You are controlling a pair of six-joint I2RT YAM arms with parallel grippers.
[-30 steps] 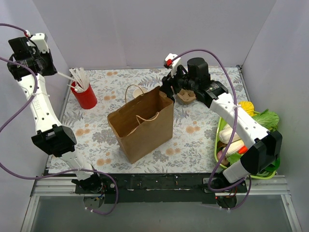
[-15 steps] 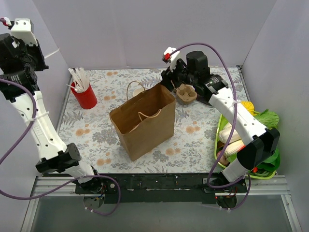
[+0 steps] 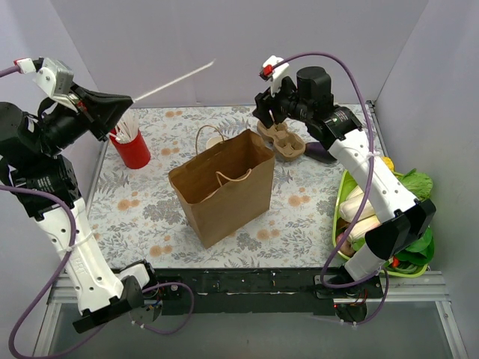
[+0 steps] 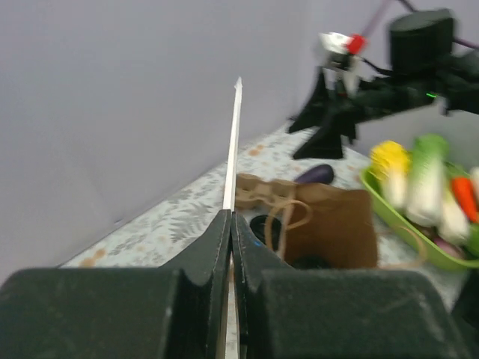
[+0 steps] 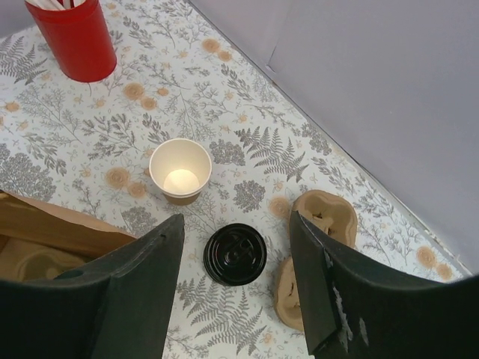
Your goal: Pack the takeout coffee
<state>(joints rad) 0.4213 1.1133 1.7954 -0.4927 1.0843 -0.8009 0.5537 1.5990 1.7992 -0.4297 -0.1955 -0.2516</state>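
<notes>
The takeout coffee cup [image 5: 180, 170] stands open on the floral table, cream-white with a tan band low on the outside. Its black lid [image 5: 235, 253] lies flat beside it, apart from it. My right gripper [image 5: 236, 221] is open and empty, hovering above the lid, which shows between the fingers. From the top the right gripper [image 3: 269, 112] is behind the brown paper bag [image 3: 221, 183], and the cup [image 3: 216, 140] peeks out behind the bag's handle. My left gripper [image 3: 105, 112] is shut on a white stick [image 3: 176, 78] and holds it high in the air, pointing right. The stick [image 4: 233, 149] runs out from the closed fingertips.
The open bag stands mid-table, and its edge [image 5: 45, 239] shows in the right wrist view. A red cup of white sticks [image 3: 133, 147] stands at the back left. The brown pulp carrier [image 5: 318, 258] lies right of the lid. A green tray of vegetables [image 3: 338, 224] sits at the right edge.
My left arm has swung up and round, so the held stick now points right over the table. My right gripper has moved back from the bag's rim to above the lid.
</notes>
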